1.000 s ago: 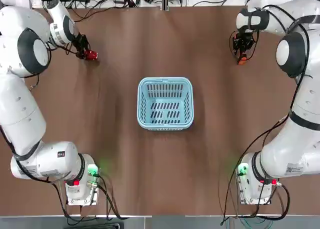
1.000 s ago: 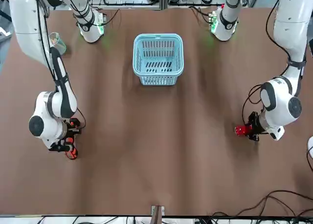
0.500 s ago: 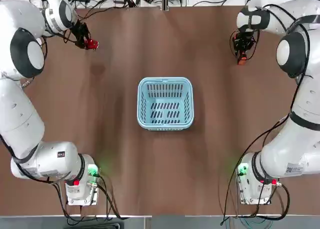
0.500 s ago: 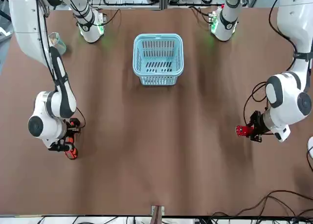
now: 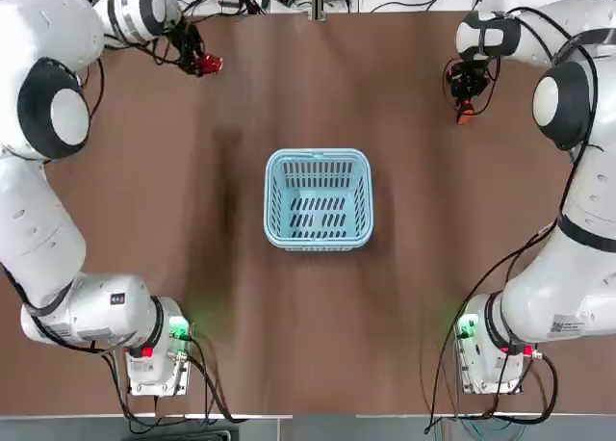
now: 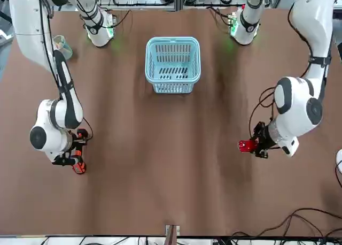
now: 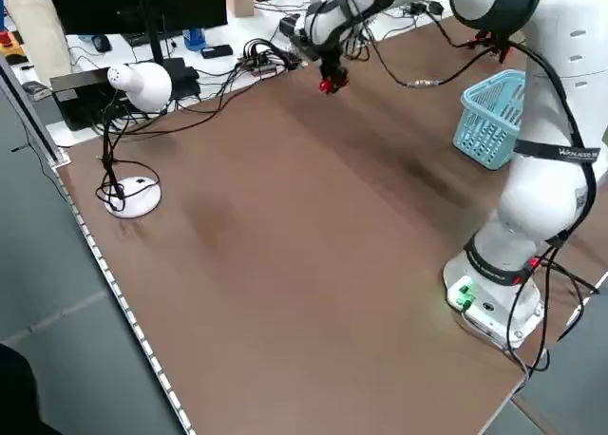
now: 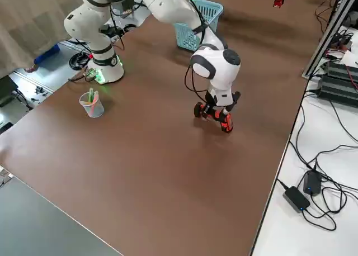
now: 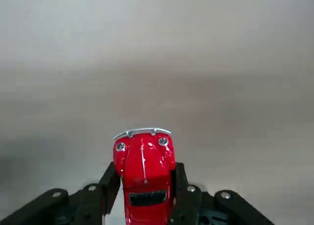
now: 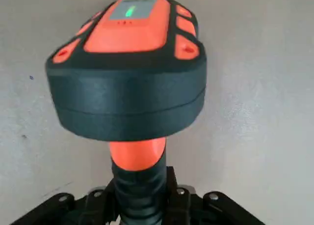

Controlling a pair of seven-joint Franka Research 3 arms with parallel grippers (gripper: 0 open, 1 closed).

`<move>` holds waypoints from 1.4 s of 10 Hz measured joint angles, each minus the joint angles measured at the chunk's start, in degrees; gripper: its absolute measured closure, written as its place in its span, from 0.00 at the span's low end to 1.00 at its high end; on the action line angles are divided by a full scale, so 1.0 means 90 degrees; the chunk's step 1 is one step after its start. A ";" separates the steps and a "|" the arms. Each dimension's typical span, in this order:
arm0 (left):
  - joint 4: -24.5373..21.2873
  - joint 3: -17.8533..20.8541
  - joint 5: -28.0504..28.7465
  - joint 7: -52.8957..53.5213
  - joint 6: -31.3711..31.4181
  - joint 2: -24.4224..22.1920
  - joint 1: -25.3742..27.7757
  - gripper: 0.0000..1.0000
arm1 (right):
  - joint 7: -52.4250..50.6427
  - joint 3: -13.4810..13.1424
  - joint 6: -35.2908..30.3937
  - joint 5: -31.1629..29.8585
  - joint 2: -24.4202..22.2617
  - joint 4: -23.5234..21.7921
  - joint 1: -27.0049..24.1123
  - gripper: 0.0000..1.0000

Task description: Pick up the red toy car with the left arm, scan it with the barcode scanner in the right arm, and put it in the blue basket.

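Observation:
The red toy car (image 5: 209,64) hangs above the table's far left part, and my left gripper (image 5: 199,62) is shut on it. In the left wrist view the car (image 9: 144,168) sits nose out between the two black fingers (image 9: 109,182). At the far right, the black and orange barcode scanner (image 5: 465,113) lies low at the table. My right gripper (image 5: 466,90) is shut on its handle, and the right wrist view shows the scanner's head (image 10: 130,63) rising from between the jaws. The blue basket (image 5: 318,156) stands empty at the table's middle.
A clear cup (image 8: 92,105) holding pens stands near the right arm's base, also seen in the front view as the cup (image 6: 61,46). A white desk lamp (image 7: 135,85) and cables sit on the table near its far left corner.
My left gripper has lifted the red car and carried it rightward along the far edge, toward the middle. The right gripper has stayed over the scanner, closing on its handle.

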 joint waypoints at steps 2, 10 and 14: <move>0.0370 -0.0106 0.0141 -0.0665 -0.0590 -0.0162 -0.0510 0.51 | 0.0000 0.0001 0.0000 0.0000 0.0000 0.0000 0.0002 0.64; 0.2001 -0.0166 0.0265 -0.2358 -0.2210 -0.0233 -0.2539 0.51 | 0.0036 0.0159 -0.0645 0.0169 -0.0375 0.0243 0.0142 0.64; 0.2303 -0.0155 0.0267 -0.2762 -0.2653 -0.0234 -0.2835 0.51 | 0.0055 0.0511 -0.1181 0.0990 -0.0757 0.0342 0.0230 0.64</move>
